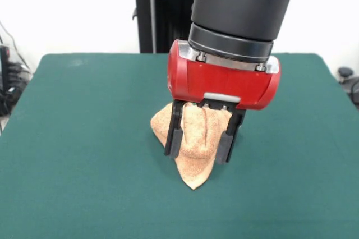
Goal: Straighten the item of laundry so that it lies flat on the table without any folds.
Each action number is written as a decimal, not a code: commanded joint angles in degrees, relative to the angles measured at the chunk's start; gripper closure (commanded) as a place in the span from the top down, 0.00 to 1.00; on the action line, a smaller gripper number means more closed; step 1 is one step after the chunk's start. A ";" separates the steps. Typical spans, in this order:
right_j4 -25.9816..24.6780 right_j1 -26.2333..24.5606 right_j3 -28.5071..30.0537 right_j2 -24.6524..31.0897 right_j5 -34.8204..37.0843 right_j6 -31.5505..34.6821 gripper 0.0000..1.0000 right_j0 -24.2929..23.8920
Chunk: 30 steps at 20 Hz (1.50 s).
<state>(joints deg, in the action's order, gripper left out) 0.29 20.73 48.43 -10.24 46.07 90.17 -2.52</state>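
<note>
The item of laundry, an orange-tan terry towel, lies bunched in a heap near the middle of the dark green table. One pointed corner reaches toward the near edge. My gripper is directly over the heap. Its two black fingers stand wide apart, one on each side of the bunched cloth, with their tips well above the table top. A raised ridge of towel shows between them, below the red gripper body. The back of the towel is hidden behind the gripper.
The black pedestal stands beyond the table's far edge. Dark gear and cables sit off the table at the left, and another dark object at the right.
</note>
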 commanded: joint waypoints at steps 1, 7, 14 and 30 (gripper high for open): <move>0.95 -2.91 10.90 4.63 -4.57 11.85 1.00 0.61; 1.36 -4.39 11.14 5.13 -7.20 12.34 1.00 0.54; 1.41 -4.92 12.79 5.22 -10.50 12.66 1.00 0.57; 2.45 -1.29 23.11 5.02 -13.74 13.81 1.00 0.33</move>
<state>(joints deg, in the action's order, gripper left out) 0.70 20.49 56.83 -10.22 34.15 90.17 -2.68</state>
